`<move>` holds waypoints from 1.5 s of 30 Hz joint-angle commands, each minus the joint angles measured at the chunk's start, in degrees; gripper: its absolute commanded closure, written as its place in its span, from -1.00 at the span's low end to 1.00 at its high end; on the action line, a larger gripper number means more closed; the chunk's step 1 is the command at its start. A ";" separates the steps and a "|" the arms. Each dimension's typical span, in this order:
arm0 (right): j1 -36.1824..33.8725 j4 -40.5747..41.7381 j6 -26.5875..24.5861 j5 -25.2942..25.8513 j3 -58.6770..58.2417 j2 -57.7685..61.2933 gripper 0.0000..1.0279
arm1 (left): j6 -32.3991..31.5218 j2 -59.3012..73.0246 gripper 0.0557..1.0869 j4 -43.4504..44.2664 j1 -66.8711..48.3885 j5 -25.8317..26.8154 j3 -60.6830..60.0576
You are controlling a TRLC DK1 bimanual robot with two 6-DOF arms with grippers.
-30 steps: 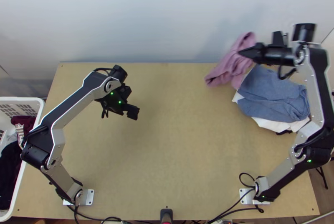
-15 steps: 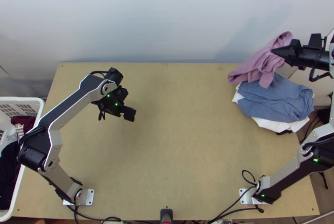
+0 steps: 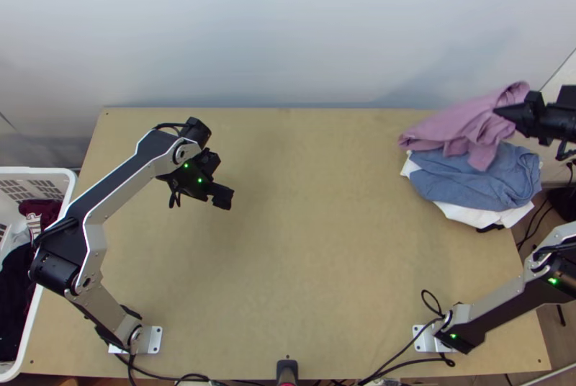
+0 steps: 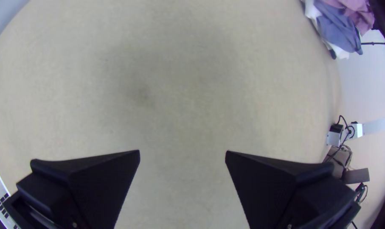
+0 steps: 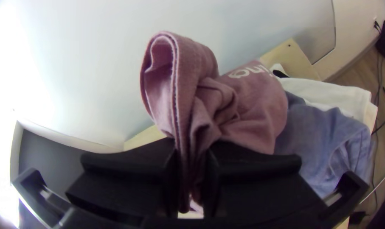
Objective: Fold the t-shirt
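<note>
R end effector [image 3: 497, 110], by the table's far R corner in top view, is pinching the pink t-shirt [image 3: 461, 124]; in R wrist view a bunched section is squeezed btwn its black fingers [image 5: 128, 163]. Shirt: crumpled, w/ a looped fold sticking out past the fingers & a part w/ pale lettering beside it. It overlaps the far side of the clothes pile in top view; can't tell how much rests on it. Pile: blue garment [image 3: 468, 183] on top, white garment [image 3: 461, 214] poking out underneath, on R side of table [image 3: 309, 271].

L end effector [image 3: 222, 197] is over L half of table, fingers spread wide w/ nothing btwn. White laundry basket [image 3: 71, 188] at table's L edge holds dark red garment [image 3: 47, 213] & near-black garment [image 3: 16, 292].
</note>
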 commanded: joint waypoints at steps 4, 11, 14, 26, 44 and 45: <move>-8.70 -1.41 -7.60 0.05 -10.98 -0.25 0.95 | 0.10 0.48 -0.90 0.29 -0.68 -0.09 0.02; -13.97 -2.82 -13.66 0.05 -15.99 0.98 0.95 | -0.08 0.83 -0.90 0.73 -1.30 -0.27 -0.60; -16.08 -2.82 -14.72 0.05 -16.69 1.77 0.95 | -0.43 0.83 -0.90 0.73 -1.74 -0.27 -0.60; -19.95 -3.61 -19.02 0.05 -17.66 6.95 0.94 | -1.05 2.06 -0.90 1.08 -2.71 -0.71 0.46; -20.65 -10.55 -23.77 0.14 -14.84 8.71 -0.11 | -1.40 1.98 -0.90 0.99 -3.50 -0.97 0.28; -20.83 -12.14 -24.91 0.14 -14.23 8.62 -0.21 | -1.40 1.98 -0.90 0.99 -3.67 -0.97 0.37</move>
